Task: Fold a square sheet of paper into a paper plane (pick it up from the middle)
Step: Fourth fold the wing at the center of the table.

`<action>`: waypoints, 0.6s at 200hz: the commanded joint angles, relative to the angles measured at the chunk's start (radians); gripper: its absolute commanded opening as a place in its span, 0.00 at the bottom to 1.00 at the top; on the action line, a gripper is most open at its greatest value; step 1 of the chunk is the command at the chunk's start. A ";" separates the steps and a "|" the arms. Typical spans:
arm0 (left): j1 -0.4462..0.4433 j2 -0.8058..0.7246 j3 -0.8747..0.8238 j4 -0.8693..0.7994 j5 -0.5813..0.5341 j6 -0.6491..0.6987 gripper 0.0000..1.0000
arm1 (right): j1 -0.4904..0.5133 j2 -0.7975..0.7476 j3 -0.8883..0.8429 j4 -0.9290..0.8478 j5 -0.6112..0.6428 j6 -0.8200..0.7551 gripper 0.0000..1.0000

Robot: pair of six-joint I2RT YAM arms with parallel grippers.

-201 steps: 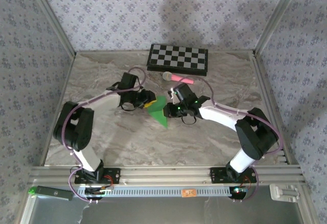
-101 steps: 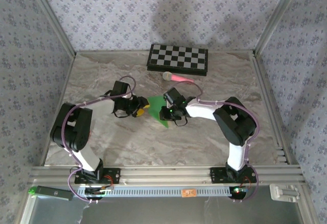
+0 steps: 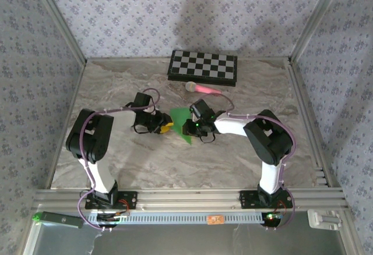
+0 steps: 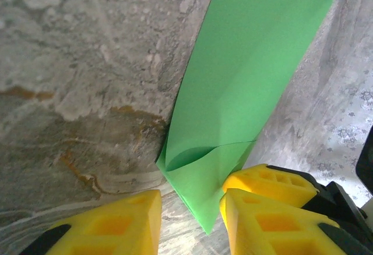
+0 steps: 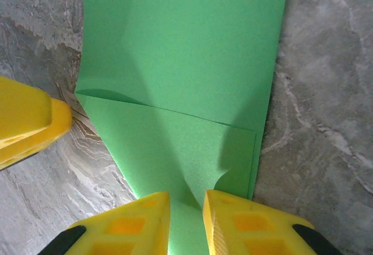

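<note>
The right pincer (image 5: 186,217) is part open over the green paper's (image 5: 186,51) near edge; the left pincer (image 4: 189,214) gapes beside it.

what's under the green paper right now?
Marbled table under the green paper, which has a folded flap lying on its own lower layer. Right tool sits open at one edge; whatever lies beneath the sheet's middle is covered.

Lab rig: aluminium frame (image 3: 192,198), wallpapered walls (image 3: 169,10)

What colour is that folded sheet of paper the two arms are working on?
Bright green, plain and unmarked: the folded sheet of paper shows best in the right wrist view.
</note>
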 commanded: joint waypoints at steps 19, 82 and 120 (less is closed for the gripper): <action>-0.007 0.045 0.038 -0.014 0.023 0.020 0.32 | -0.013 0.024 -0.030 -0.058 0.016 0.012 0.25; -0.012 0.068 0.059 -0.007 0.039 0.031 0.25 | -0.015 0.032 -0.035 -0.056 0.004 0.010 0.24; -0.013 0.057 0.068 0.012 0.063 0.041 0.25 | -0.017 0.027 -0.043 -0.048 0.003 0.010 0.25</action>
